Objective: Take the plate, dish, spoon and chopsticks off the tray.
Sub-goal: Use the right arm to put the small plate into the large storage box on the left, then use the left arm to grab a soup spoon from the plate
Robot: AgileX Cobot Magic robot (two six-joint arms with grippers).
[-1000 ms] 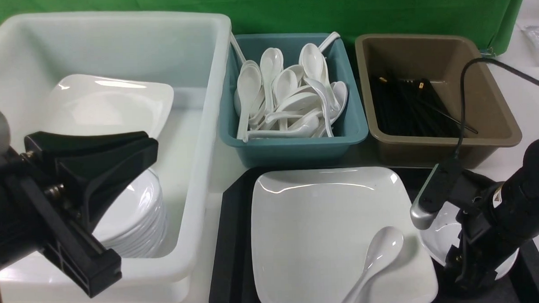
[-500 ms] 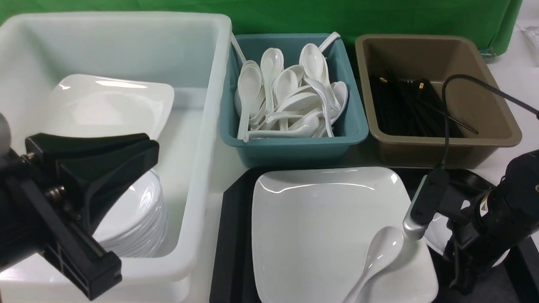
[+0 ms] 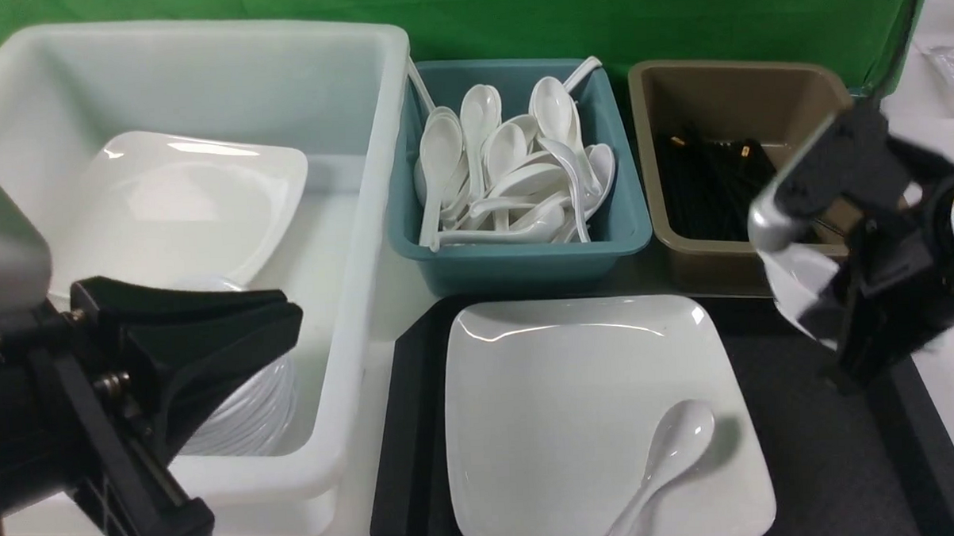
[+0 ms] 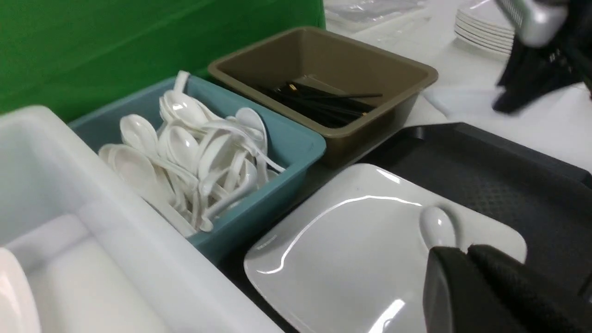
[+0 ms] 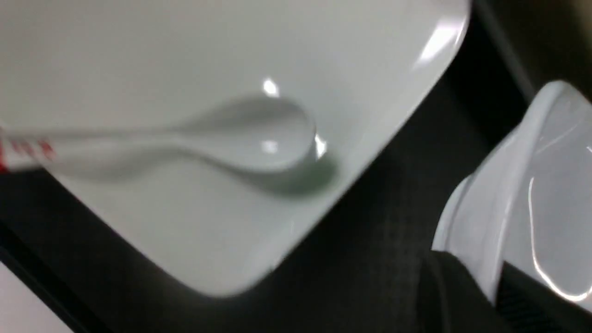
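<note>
In the front view we see red marks at the handle end of the spoon (image 3: 663, 472), too small for us to read, and a white-and-yellow label with a warning triangle on our right arm (image 3: 944, 236). That arm reaches in from the right above the tray (image 3: 839, 422), its right pincer (image 5: 481, 286) pinching the rim of the dish (image 5: 550, 199), which hangs tilted. Our left arm (image 3: 45, 410) extends over the white tub (image 3: 365, 248), its left pincer (image 4: 458, 252) clenched with nothing between the fingers. The spoon lies on the plate (image 3: 577, 407), and the plate rests on the tray. Compared with the earlier frames, the dish has risen off the tray with our right arm, and our left arm has shifted slightly. Chopsticks (image 4: 323, 104) lie in the brown tub (image 3: 756, 68), beside the teal tub (image 3: 525, 270) of spoons.
</note>
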